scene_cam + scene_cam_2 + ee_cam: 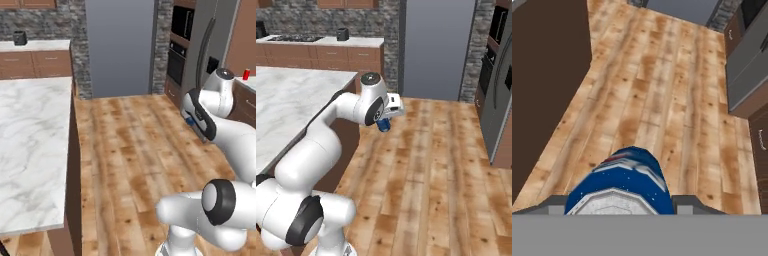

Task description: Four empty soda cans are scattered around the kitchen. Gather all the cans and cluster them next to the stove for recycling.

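Blue-and-white soda can [619,187] sits between the gripper's [619,202] two dark finger tips in the hand view, its silver top toward the camera and its blue body pointing out over the wood plank floor [662,100]; the pincer is clenched on it, a finger tip [688,202] showing at each side of the can; in the right base view the same can [384,124] shows as a small blue shape under the white hand, held in the air just off the end of the marble island counter [291,100] and above the floor; in the left base view a scrap of blue [189,121] peeks from beside the arm's dark wrist joint.

A dark red soda can [246,74] stands upright on the counter at the far right of the left base view, near that counter's front edge, well apart from the gripper.

The stove [296,38] lies flat on the far back counter in the right base view, toward that counter's left end; a small dark appliance [342,34] stands on the same counter to the right of it, near the right end; both are well apart from the held can.

A tall grey panel [438,47] fills the gap in the grey stone wall straight ahead; a black built-in wall oven [178,45] is set in the brown cabinets at the right.
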Motion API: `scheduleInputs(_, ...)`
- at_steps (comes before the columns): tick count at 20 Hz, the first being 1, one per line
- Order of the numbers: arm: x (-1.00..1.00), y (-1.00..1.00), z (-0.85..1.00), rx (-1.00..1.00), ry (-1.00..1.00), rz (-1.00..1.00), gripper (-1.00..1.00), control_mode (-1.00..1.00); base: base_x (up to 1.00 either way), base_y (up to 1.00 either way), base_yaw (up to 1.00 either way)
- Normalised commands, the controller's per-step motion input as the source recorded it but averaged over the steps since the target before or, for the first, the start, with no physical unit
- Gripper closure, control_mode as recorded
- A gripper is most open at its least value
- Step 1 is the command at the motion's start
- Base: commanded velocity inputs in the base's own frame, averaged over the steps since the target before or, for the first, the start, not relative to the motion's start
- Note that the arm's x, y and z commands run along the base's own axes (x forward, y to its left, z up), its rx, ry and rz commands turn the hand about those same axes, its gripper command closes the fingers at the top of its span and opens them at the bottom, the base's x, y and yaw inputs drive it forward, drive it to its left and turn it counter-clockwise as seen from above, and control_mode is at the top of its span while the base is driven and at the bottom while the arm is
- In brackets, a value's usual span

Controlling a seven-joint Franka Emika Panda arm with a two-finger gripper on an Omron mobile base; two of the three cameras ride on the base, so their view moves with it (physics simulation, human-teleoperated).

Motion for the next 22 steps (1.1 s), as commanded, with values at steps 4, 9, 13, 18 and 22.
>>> scheduleInputs(4,0.0,0.0,0.0,0.0,0.0,0.0,1.0,1.0,1.0,-0.54,0.11)
scheduleInputs(9,0.0,0.0,0.0,0.0,0.0,0.0,1.0,1.0,1.0,-0.4,0.11)
scheduleInputs(13,0.0,0.0,0.0,0.0,0.0,0.0,1.0,1.0,1.0,-0.33,0.08)
scheduleInputs(18,0.0,0.0,0.0,0.0,0.0,0.0,1.0,1.0,1.0,-0.23,0.05)
scheduleInputs(22,0.0,0.0,0.0,0.0,0.0,0.0,1.0,1.0,1.0,-0.16,0.0)
